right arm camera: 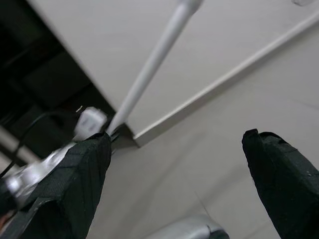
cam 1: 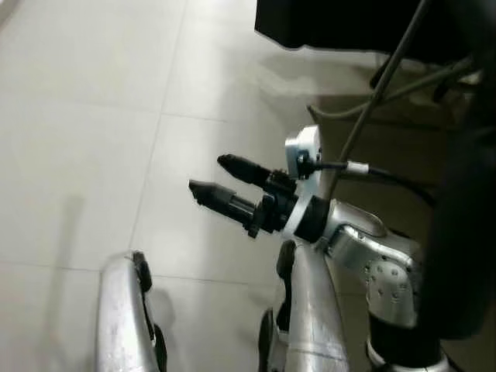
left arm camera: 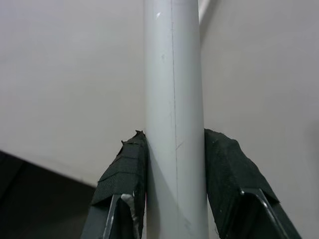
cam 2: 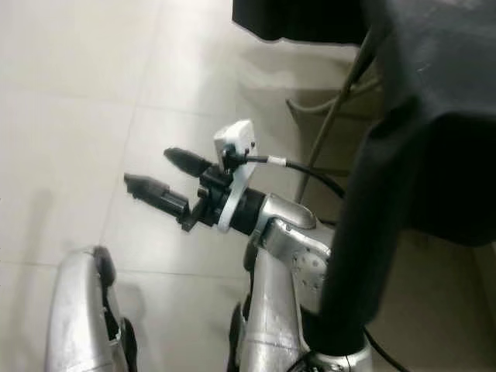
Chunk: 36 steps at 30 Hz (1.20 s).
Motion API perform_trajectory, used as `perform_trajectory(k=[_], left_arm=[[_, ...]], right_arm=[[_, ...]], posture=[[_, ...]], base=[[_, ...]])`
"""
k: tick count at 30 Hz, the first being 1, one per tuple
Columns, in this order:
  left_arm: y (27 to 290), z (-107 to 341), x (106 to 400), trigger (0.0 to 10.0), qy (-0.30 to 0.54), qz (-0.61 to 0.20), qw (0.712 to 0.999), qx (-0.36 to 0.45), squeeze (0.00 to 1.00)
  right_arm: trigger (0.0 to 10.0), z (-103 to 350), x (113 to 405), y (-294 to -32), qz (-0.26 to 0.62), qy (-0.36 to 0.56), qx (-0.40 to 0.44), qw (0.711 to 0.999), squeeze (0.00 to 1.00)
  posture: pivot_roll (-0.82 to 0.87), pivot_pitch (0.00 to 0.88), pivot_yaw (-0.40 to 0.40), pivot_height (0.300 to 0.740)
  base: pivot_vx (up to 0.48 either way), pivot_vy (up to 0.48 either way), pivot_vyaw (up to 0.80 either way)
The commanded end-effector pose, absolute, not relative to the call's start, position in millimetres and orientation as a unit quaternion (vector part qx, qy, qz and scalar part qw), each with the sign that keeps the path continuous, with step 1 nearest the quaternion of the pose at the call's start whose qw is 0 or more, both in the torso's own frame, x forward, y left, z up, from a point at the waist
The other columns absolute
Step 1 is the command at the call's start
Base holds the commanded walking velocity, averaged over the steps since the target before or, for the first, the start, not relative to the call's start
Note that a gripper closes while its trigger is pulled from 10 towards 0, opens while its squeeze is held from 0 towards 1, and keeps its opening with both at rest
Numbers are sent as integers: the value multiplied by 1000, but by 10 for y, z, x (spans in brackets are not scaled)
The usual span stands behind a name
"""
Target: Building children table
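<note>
While the left gripper (left arm camera: pixel 174 164) clamps a grey pole (left arm camera: pixel 173 99) cut off above, the right gripper (right arm camera: pixel 174 169) gapes empty

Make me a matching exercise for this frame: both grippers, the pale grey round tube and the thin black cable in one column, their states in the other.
Things:
1. left gripper
2. right gripper
3. thin black cable
4. pale grey round tube

States:
A. open, holding nothing
B. leads to the white wrist camera
C. shut on something
D. clamped between black padded fingers

Pairs: 1-C, 2-A, 3-B, 4-D
</note>
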<state>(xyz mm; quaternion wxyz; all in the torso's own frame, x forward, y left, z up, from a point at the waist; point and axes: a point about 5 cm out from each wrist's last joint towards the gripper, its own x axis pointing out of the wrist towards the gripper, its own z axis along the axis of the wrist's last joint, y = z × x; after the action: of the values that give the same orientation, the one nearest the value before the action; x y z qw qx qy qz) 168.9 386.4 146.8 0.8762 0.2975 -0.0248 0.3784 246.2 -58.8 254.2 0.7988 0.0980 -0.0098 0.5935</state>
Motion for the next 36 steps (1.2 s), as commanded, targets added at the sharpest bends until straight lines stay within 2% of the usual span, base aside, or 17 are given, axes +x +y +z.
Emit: perform_trajectory(k=[1, 3, 11, 14, 15, 21, 26, 31, 33, 34, 36], left_arm=[[3918, 1495, 1662, 0, -19, 394, 868, 303, 0], [3915, 1520, 1725, 0, -23, 396, 868, 298, 0], [3918, 1606, 1835, 0, -42, 405, 868, 285, 0], [3922, 1621, 1837, 0, -47, 410, 867, 281, 0], [3921, 1620, 1841, 0, -48, 413, 866, 277, 0], [3901, 1593, 1874, 0, -47, 414, 868, 272, 0], [3853, 1593, 1957, 0, -50, 409, 872, 264, 0], [3788, 1558, 1997, 0, -49, 395, 881, 256, 0], [3665, 1515, 2058, 0, -50, 353, 901, 247, 0], [3665, 1515, 2058, 0, -50, 353, 901, 247, 0], [3527, 1489, 2122, 0, -53, 297, 922, 243, 0]], right_arm=[[10000, 2526, 2335, -551, 629, -15, 75, 773, 0], [10000, 2509, 2303, -534, 646, -10, 62, 761, 0], [10000, 2559, 2311, -531, 662, -25, 58, 747, 0], [10000, 2601, 2301, -550, 669, -33, 65, 739, 0], [10000, 2645, 2297, -587, 679, -38, 78, 729, 0], [10000, 2680, 2310, -632, 689, -40, 93, 717, 0], [10000, 2789, 2405, -681, 672, -62, 125, 727, 0], [10000, 2877, 2534, -743, 633, -85, 136, 757, 0], [10000, 2961, 2663, -805, 583, -111, 136, 793, 0], [10000, 2961, 2663, -805, 583, -111, 136, 793, 0], [10000, 3025, 2726, -847, 556, -123, 145, 809, 0]], posture=[[-15, 89, -79, 475], [-9, 70, -80, 485], [6, 13, -85, 510], [9, 2, -85, 520], [10, 0, -86, 530], [12, 0, -88, 555], [12, 0, -83, 580], [10, 0, -81, 605], [9, 0, -82, 620], [9, 0, -82, 620], [7, 0, -82, 630]], base=[[0, 0, 0], [0, 0, 0], [0, 0, 0], [0, 0, 0], [0, 0, 0], [0, 0, 0], [0, 0, 0], [0, 0, 0], [0, 0, 0], [0, 0, 0], [0, 0, 0]])
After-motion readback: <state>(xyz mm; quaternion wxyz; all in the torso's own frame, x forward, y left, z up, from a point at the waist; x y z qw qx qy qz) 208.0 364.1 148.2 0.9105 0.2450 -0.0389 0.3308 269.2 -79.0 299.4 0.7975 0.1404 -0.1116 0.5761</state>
